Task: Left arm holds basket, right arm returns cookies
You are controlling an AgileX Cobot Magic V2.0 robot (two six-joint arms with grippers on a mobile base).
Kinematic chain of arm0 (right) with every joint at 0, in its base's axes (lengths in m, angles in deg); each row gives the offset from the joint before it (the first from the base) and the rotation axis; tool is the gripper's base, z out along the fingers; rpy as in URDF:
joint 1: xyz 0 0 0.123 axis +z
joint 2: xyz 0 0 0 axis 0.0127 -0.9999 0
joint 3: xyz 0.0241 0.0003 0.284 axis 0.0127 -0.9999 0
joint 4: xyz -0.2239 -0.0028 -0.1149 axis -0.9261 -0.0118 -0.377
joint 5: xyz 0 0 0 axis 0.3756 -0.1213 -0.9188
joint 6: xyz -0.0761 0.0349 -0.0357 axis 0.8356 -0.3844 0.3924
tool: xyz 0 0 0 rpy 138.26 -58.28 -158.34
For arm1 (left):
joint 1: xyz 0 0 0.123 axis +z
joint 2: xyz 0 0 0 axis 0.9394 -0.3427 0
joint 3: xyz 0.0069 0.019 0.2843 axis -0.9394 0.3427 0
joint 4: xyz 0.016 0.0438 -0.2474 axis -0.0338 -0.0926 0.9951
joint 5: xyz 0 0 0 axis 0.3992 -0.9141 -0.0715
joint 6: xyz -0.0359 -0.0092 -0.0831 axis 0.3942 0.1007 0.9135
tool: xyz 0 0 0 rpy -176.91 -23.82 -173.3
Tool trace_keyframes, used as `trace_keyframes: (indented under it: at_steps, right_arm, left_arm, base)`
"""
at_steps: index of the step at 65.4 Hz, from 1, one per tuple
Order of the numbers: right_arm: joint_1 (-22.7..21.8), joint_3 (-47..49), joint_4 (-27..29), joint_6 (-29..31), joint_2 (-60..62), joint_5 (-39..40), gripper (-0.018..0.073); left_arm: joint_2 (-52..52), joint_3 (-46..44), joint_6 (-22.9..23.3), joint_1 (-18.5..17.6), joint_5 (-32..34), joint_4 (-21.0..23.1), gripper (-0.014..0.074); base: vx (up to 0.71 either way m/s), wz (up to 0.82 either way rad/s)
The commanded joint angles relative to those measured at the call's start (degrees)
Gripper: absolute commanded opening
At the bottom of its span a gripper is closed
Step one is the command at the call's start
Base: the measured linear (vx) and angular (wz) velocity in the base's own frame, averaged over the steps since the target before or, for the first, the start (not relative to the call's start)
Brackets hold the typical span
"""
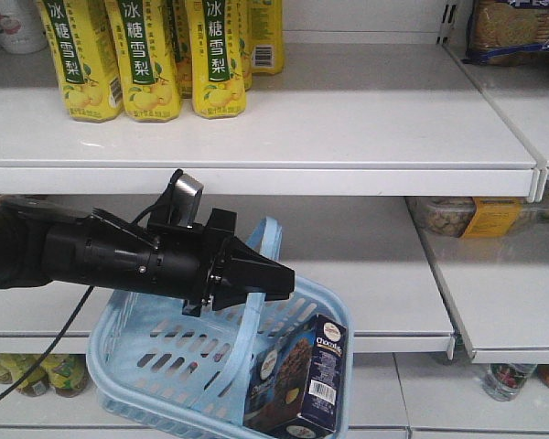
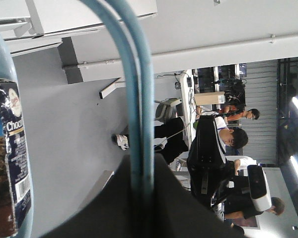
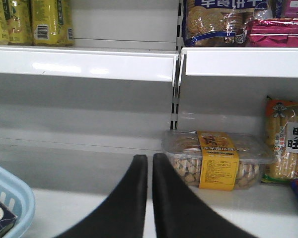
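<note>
A navy cookie carton (image 1: 302, 380) is seen tilted in the near right corner of the light blue basket (image 1: 156, 361). Its hoop handle (image 1: 256, 311) is clamped by the left gripper (image 1: 279, 282), the arm held level. Only the right wrist view shows the right gripper (image 3: 150, 158), fingers almost touching and empty, before a clear snack tub (image 3: 216, 158).

Bright, even overhead light – glare patches on shelf edge (image 3: 64, 67); soft focus, near fingers (image 3: 134, 208) blurred.

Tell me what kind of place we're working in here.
Looks like a shop aisle, possibly a mock-up inside a lab: white retail shelves carrying yellow drink bottles and a clear snack tub, a blue basket, and the left wrist view shows people at desks behind.
</note>
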Motion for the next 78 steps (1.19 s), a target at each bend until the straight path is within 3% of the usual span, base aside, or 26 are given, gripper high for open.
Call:
trace_keyframes:
  at_steps: [1, 12, 23, 32, 56, 67, 78]
  right_arm:
    - [-0.1, -1.1, -0.4, -0.1, 0.7, 4.1, -0.0006]
    - [-0.1, -1.0, -0.4, -0.1, 0.7, 4.5, -0.0006]
    - [-0.1, -0.9, -0.3, -0.2, 0.7, 10.5, -0.0006]
    - [-0.1, 0.7, 1.5, -3.1, 0.0, 11.8, -0.0006]
    - [-0.1, 16.3, 1.6, -8.8, -22.3, 4.4, -0.0006]
    - [-0.1, 17.7, 9.2, -14.9, -29.3, 8.0, -0.0006]
    - [-0.1, 17.6, 11.7, -15.0, -33.0, 11.1, -0.0006]
  left_arm:
    - [2.9, -2.2, -2.5, 0.4, 1.2, 10.3, -0.0003]
    - [2.9, -2.2, -2.5, 0.4, 1.2, 10.3, -0.0003]
    - [2.9, -2.2, -2.5, 0.4, 1.2, 10.3, -0.0003]
    - [2.9, -2.2, -2.5, 0.4, 1.2, 10.3, -0.0003]
    - [2.9, -2.2, -2.5, 0.4, 1.2, 10.3, -0.0003]
    - [2.9, -2.2, -2.5, 0.4, 1.2, 10.3, -0.0003]
    - [2.9, -2.2, -2.5, 0.4, 1.2, 10.3, -0.0003]
  base:
    - [0.00, 0.00]
    - [0.00, 0.00]
    - [0.00, 0.00]
    - [0.00, 0.00]
    - [0.00, 0.00]
    - [0.00, 0.00]
    - [0.00, 0.00]
